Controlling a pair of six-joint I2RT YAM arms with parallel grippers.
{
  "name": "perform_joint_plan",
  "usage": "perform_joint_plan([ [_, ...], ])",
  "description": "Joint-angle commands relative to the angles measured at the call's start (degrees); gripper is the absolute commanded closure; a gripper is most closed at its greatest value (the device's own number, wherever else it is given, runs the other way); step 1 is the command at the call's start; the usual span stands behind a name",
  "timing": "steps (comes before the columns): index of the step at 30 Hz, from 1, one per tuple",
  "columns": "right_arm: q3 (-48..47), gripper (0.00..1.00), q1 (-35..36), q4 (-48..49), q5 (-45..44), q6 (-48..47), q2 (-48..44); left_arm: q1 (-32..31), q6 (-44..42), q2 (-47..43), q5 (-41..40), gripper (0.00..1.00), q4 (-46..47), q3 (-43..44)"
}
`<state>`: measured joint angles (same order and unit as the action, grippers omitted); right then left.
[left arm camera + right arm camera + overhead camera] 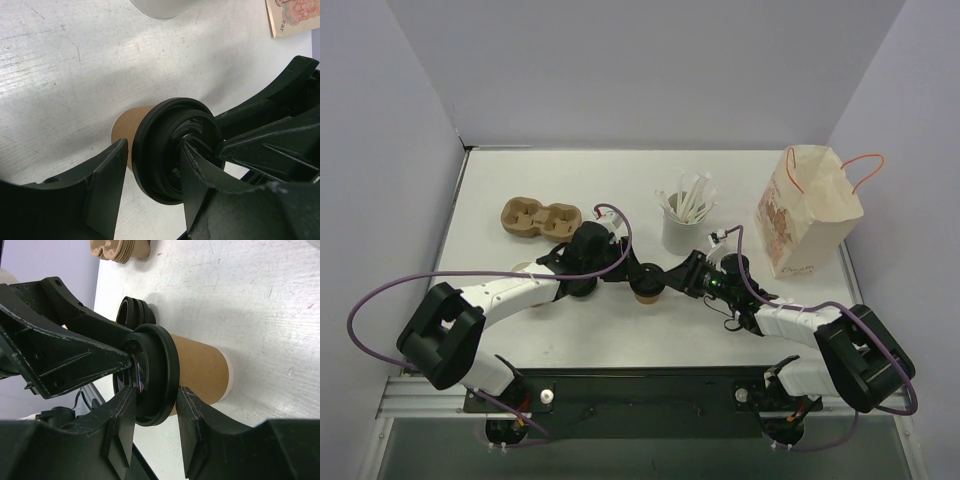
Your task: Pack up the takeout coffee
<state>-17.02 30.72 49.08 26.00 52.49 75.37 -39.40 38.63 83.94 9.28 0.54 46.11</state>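
Right gripper (156,399) straddles takeout coffee (200,371); left gripper (152,150) flanks it opposite.

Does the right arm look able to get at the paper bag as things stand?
Probably yes: the paper bag stands on that arm's side with nothing between them. But the right gripper is closed on the takeout coffee at its lid, so it is occupied.
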Motion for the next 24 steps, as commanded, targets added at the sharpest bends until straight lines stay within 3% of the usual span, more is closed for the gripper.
perform_joint_plan([
  [1, 2.62, 0.71, -0.13, -19.28, -4.91, -7.31, 4.35, 0.37, -2.51, 2.28, -6.91, 0.46, -9.76, -2.52],
  [11, -14.42, 0.57, -0.05, -34.74, -1.48, -11.44, -4.97, 0.37, -3.21, 1.14, -0.05, 0.46, -11.34, 3.45],
  [18, -25.51, 0.49, -0.05, -41.78, -0.07, -13.64, -1.47, 0.37, -3.74, 1.66, 1.53, 0.45, -14.16, 9.34],
  [24, -27.54, 0.47, 0.48, -44.59, -1.73, -15.31, -1.37, 0.46, -5.22, 1.05, 3.29, 0.45, -16.00, 12.25],
])
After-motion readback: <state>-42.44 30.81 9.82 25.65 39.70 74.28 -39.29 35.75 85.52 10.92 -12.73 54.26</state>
